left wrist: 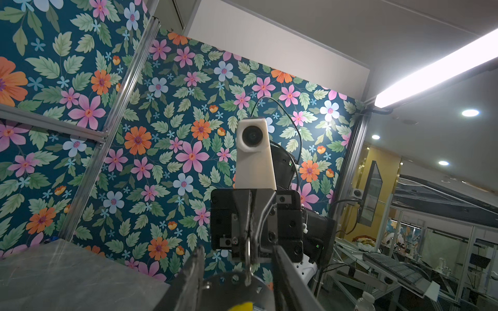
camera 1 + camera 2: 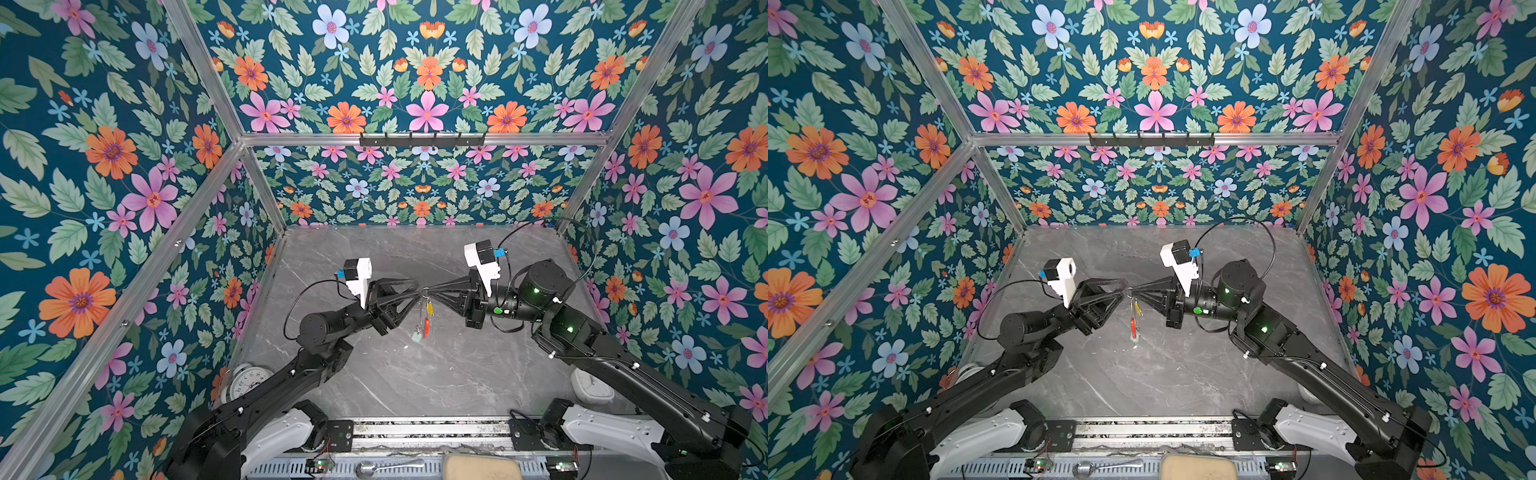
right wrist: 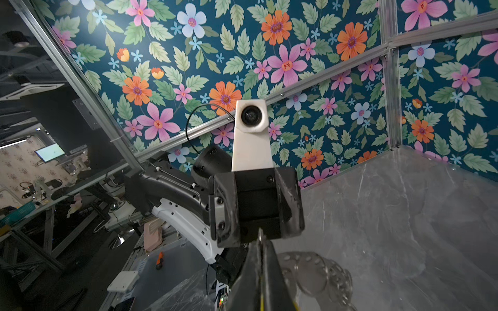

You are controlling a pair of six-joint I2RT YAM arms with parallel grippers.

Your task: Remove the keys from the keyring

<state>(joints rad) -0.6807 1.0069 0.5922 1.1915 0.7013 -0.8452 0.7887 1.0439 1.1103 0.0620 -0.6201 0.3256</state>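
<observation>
The keyring [image 2: 424,320] hangs in the air over the middle of the grey table, in both top views. Its red sleeve [image 2: 426,326] shows, with the keys' yellow tag [image 2: 429,308] and mint tag [image 2: 417,336] dangling; the key blades are too small to make out. My right gripper [image 2: 430,289] is shut on the keyring's top ring [image 1: 249,250], its tip [image 3: 260,238] pinching the thin metal edge. My left gripper [image 2: 417,293] faces it tip to tip. In the left wrist view its fingers [image 1: 195,266] stand apart on either side of the ring, so that gripper [image 1: 238,250] is open.
A white alarm clock [image 2: 249,380] lies beside the left arm's base and a white object [image 2: 592,386] behind the right arm. A spoon [image 2: 386,466] and a tan pad [image 2: 482,467] sit on the front rail. A black hook rail [image 2: 422,139] is on the back wall.
</observation>
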